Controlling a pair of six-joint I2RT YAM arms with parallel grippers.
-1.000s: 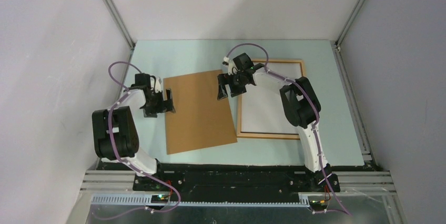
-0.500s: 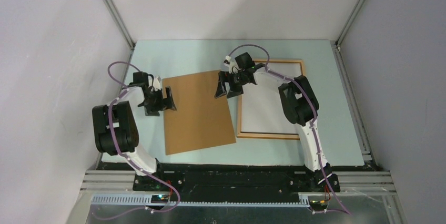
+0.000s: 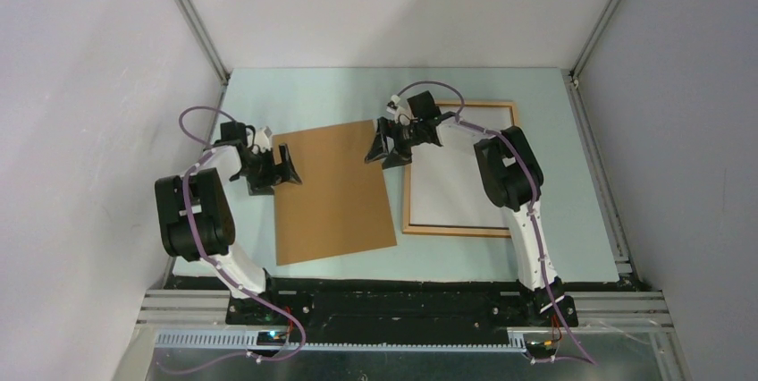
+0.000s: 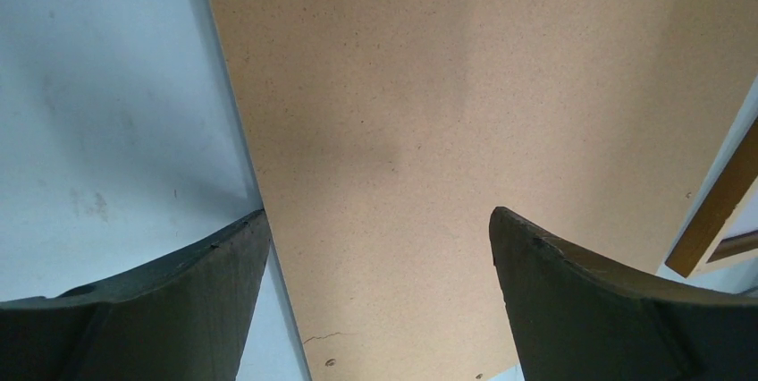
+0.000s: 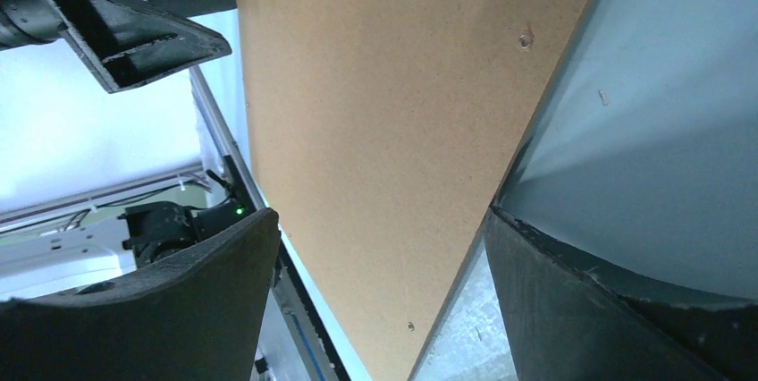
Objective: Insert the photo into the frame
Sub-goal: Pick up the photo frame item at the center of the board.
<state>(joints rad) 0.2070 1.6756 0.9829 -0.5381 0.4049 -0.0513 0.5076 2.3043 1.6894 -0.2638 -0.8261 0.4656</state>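
Left gripper (image 4: 377,220): jaws spread wide, nothing clamped. It straddles the left edge of the brown board (image 3: 331,193), with one finger (image 4: 152,300) over bare table (image 4: 89,86) and the other over the board. Can't tell whether either pad touches it.

Right gripper (image 5: 380,220): also released, jaws wide apart, holding nothing. It sits at the board's far right corner, tilted down, with that corner running between my fingers. Contact: can't tell.

The board lies skewed on the table between my two arms, its right edge just beside the frame (image 3: 460,166).

The frame lies flat on the right half of the table, partly under my right arm. Its inside is white. The photo is the brown board, brown back up as far as I can see, with no print visible from the top camera.
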